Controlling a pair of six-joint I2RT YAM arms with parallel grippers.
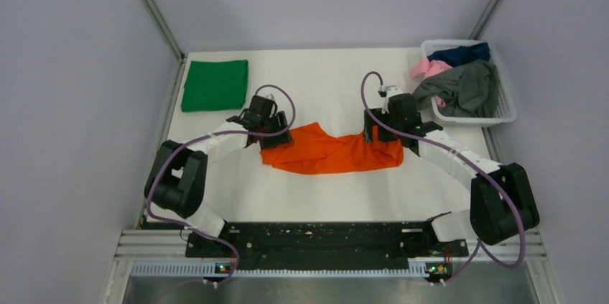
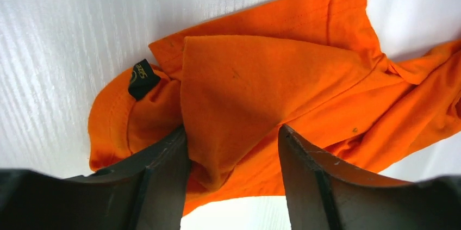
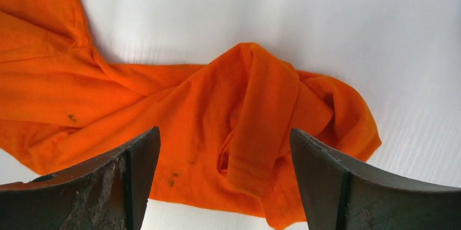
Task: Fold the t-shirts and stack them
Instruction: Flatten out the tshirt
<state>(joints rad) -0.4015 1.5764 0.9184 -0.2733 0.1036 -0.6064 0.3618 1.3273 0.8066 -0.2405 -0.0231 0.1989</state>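
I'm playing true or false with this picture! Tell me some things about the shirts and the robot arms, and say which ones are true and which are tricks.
1. The green t-shirt lies folded at the far left corner of the table. True.
2. The orange t-shirt is inside the basket. False: it lies on the table between the two arms.
3. The basket holds a navy t-shirt, a pink t-shirt and a grey t-shirt. True.
4. The orange t-shirt is folded flat and neat. False: it is bunched and wrinkled.
5. The right gripper has its jaws wide apart over orange cloth. True.
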